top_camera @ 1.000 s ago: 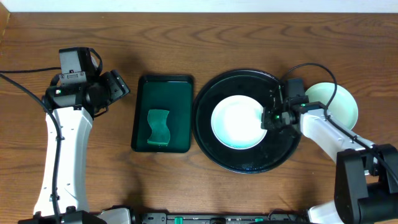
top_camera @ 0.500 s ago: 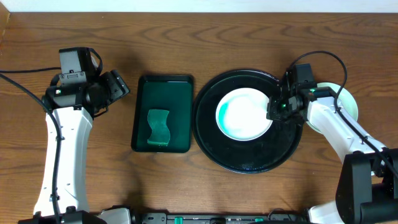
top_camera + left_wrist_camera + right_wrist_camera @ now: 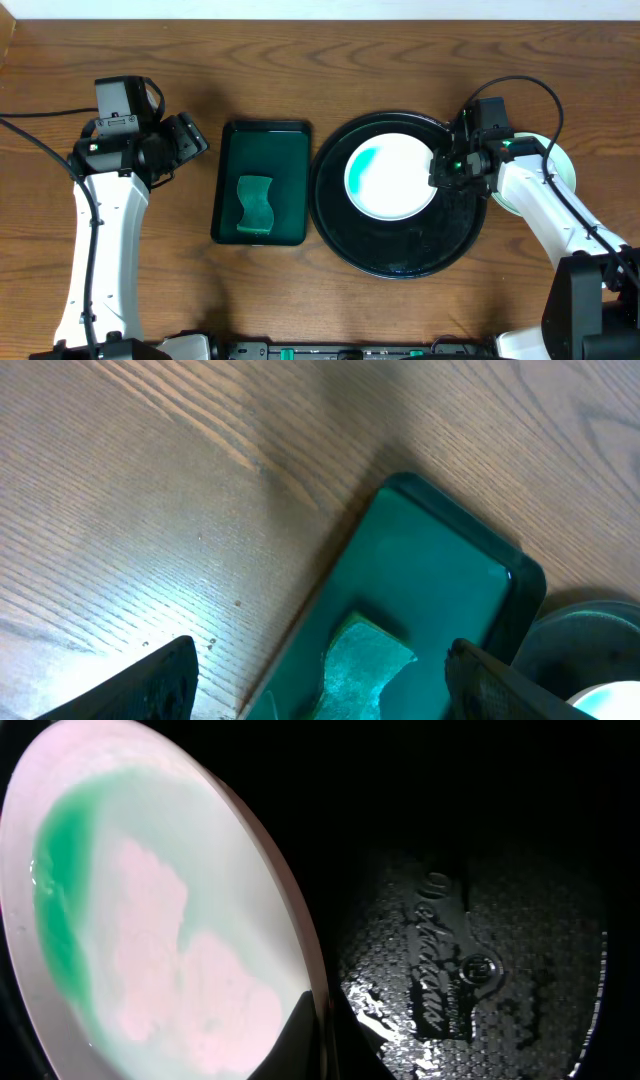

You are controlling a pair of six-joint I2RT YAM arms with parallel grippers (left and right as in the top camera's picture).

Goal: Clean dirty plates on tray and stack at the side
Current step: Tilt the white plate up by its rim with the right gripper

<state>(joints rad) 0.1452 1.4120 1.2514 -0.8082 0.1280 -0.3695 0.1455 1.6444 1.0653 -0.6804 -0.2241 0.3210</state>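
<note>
The right fingers (image 3: pixel 440 172) are pressed together on the right-hand rim of the smeared plate (image 3: pixel 392 180), pinching it. In the right wrist view, the rim runs straight into the pinch, and the gripped edge appears to sit slightly above the tray floor. The plate is held raised over the black tray (image 3: pixel 400 255), towards its upper middle. A green smear (image 3: pixel 360 165) curves along the plate's left side, so this plate is not yet clean. A second plate (image 3: pixel 565 170) rests on the bench just beside the tray's right edge, partly hidden under the right arm.

The left fingers (image 3: pixel 192 140) are spread wide and hold nothing. They hover over the bench (image 3: pixel 320 60) just left of the green tray (image 3: pixel 265 127), where the sponge (image 3: pixel 255 205) lies.

Step in hand, as judged: the dirty plate is held for wiping. The next move calls for the left fingers to descend onto the sponge, close on it, and carry it across to the smear. The right fingers must keep a firm grip on the rim, since the wiping pressure could pivot the plate in the pinch.
</note>
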